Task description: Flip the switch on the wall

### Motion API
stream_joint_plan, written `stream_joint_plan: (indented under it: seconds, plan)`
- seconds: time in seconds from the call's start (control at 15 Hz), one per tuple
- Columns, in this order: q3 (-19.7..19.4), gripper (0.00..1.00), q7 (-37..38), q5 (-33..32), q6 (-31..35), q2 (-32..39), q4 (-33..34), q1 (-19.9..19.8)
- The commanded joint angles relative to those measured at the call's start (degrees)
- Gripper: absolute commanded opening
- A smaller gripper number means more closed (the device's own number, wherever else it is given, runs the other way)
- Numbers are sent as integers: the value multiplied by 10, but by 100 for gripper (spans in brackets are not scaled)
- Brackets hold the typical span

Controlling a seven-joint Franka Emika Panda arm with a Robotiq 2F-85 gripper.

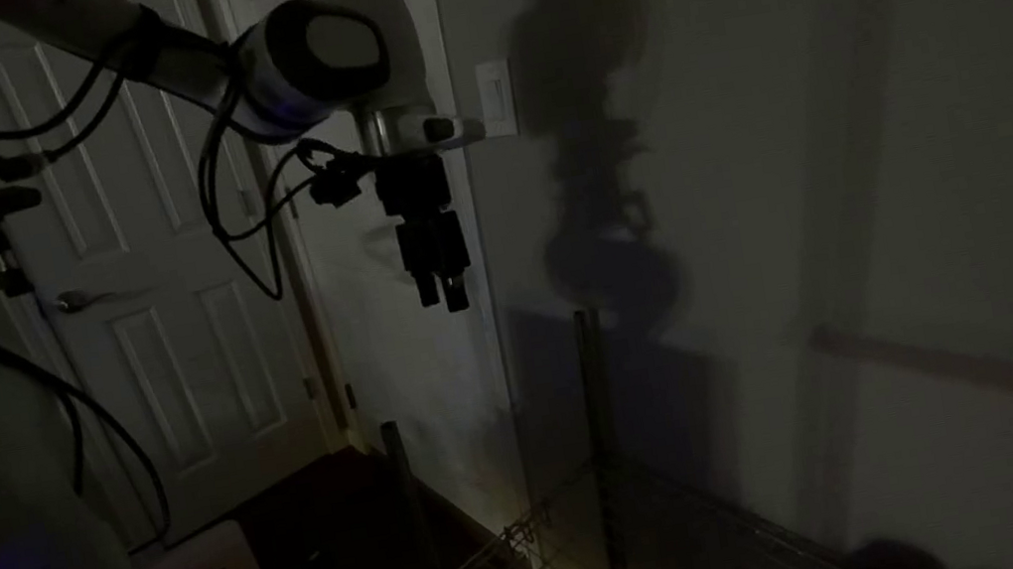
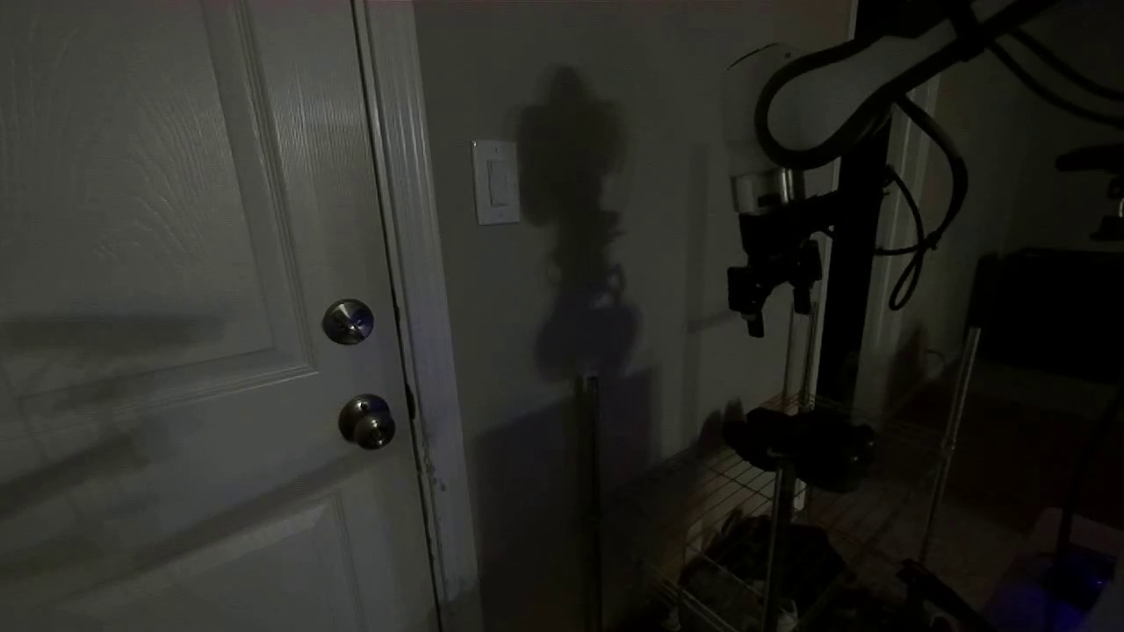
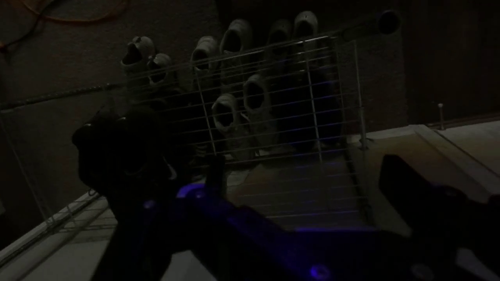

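Dimly lit, the robot arm (image 1: pixel 342 43) reaches in from the upper left in an exterior view. Its gripper (image 1: pixel 443 300) points straight down and shows lower than the switch (image 1: pixel 496 98) and to its left. That small white plate sits upright on the wall (image 1: pixel 726 141), and the arm's dark shadow (image 1: pixel 571 44) falls on the wall just to the plate's right. Farther left stands a panelled door (image 1: pixel 165 285) with a lever handle (image 1: pixel 74 301).

In an exterior view, a round knob (image 2: pixel 369 423) and a lock (image 2: pixel 349 321) above it sit near the right edge of a white door (image 2: pixel 132 219). The switch is on the wall, right of this door's frame (image 2: pixel 417 263); which way its rocker (image 2: pixel 498 183) is set cannot be told. The gripper hangs well apart from it, farther right and lower, beneath a thick loop of cable (image 2: pixel 799 159).

In the wrist view, the jaws stand wide apart, one finger (image 3: pixel 402 175) toward the right and the other near the middle. Beyond them spreads a wire shelf (image 3: pixel 312 97), with pale shoes (image 3: pixel 262 117) showing through and past its wires. A black object (image 3: pixel 125 144) at left is too dark to name.
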Motion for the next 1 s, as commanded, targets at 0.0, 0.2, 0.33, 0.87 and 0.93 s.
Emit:
stream_joint_plan:
  seconds: [0.0, 0.2, 0.33, 0.87, 0.93]
  plan:
    - [16, 100, 12, 32, 36, 21, 18, 32]
    - [34, 100, 23, 40, 73, 35, 35, 51]
    - [43, 100, 26, 39, 97, 44, 48, 60]
    - [64, 100, 22, 31, 186, 80, 94, 85]
    - [66, 100, 23, 30, 200, 81, 97, 86]
